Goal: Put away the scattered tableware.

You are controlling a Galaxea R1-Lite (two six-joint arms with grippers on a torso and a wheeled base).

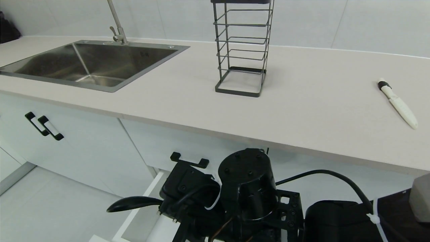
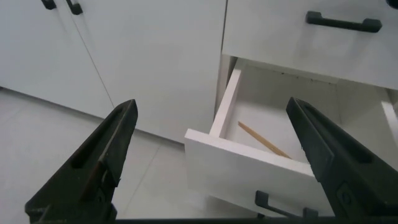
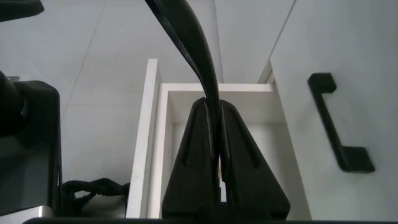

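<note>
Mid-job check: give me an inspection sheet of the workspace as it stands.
Surface: counter, knife lying at its right end.
Job's things: black spoon in the right gripper, above the open drawer; wooden stick lying in the drawer.
Clutter: nothing seen.
Grippers: left gripper open, empty, facing the drawer; right shut on the spoon.
Cables: black cable looping beside the arms, below the counter edge.
Surroundings: sink with faucet at left, wire rack upright mid-counter.
</note>
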